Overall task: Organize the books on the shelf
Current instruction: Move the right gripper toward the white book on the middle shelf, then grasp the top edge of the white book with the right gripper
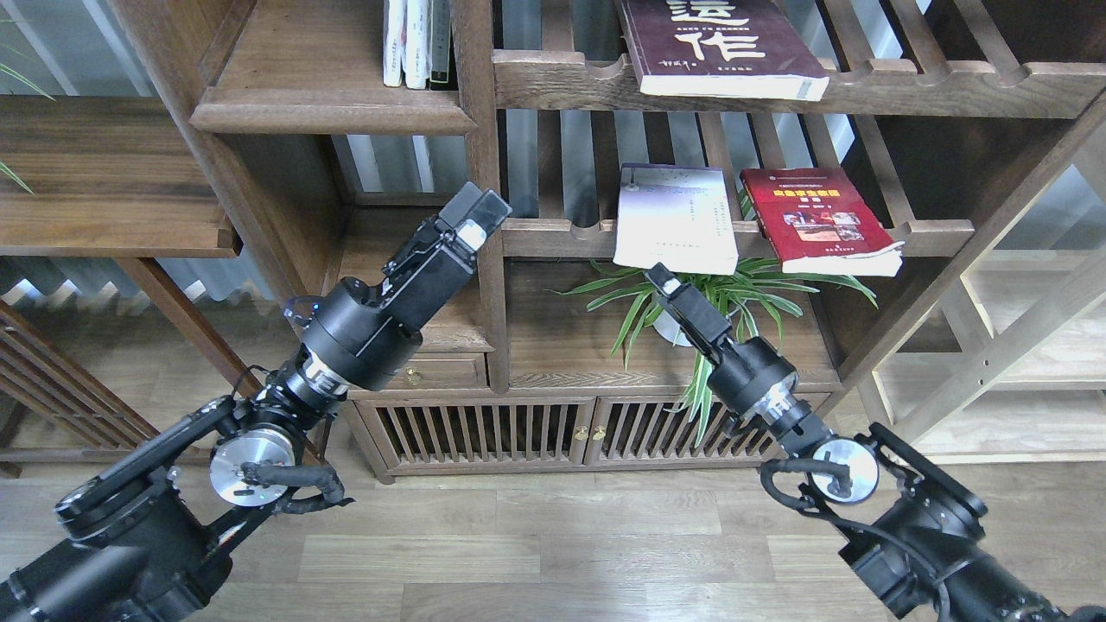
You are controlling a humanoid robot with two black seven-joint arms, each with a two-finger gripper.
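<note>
The pale white-lavender book (674, 216) and the red book (816, 220) lie flat side by side on the lower slatted rack, their front edges overhanging its rail. The maroon book (717, 43) lies on the upper slatted rack. The solid dark-brown shelf (333, 111) is at the upper left of the bookcase. My right gripper (661, 278) points forward, just below the pale book's front edge, with nothing in it. My left gripper (477, 212) is raised in front of the upright post, below the shelf, and holds nothing. The fingers of both grippers cannot be told apart.
Several upright white books (415, 43) stand at the shelf's right end. A spider plant in a white pot (683, 324) sits under the lower rack, behind my right gripper. A low cabinet with slatted doors (536, 432) and a small drawer (441, 371) are below.
</note>
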